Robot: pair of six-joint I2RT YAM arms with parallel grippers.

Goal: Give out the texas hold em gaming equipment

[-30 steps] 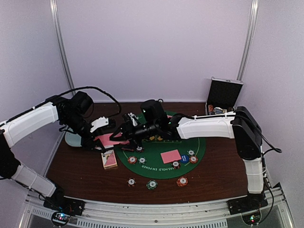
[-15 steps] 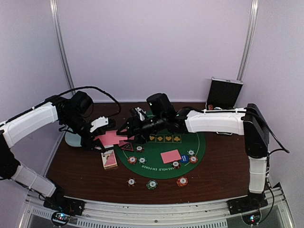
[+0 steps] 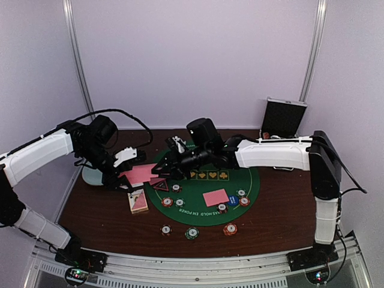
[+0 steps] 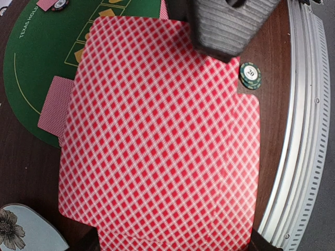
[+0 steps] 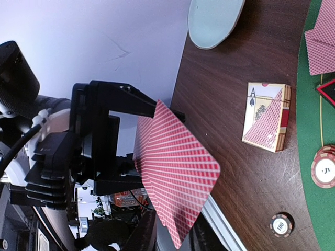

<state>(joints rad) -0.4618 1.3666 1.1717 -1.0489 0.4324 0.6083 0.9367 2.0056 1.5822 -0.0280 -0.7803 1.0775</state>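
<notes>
My left gripper (image 3: 124,171) is partly open around a fan of red-backed playing cards (image 3: 141,174), held above the table's left side; they fill the left wrist view (image 4: 157,146). My right gripper (image 3: 162,170) meets their right edge. Seen from the right wrist, a corner of the cards (image 5: 178,172) dips between my right gripper's (image 5: 180,241) fingers, with gaps on both sides. A card pair (image 3: 216,197), a blue button (image 3: 233,201), striped chips (image 3: 166,201) and the triangular marker (image 3: 161,185) lie on the green mat (image 3: 252,180).
A card box (image 3: 138,201) lies on the wood left of the mat. Three chips (image 3: 191,233) sit near the front edge. The pale blue dish (image 3: 90,176) is at the far left, and the open black-lined case (image 3: 283,119) stands at the back right.
The right arm has shifted slightly back and right, and its jaws widened, then narrowed around the cards' edge. The left arm and its cards have stayed put.
</notes>
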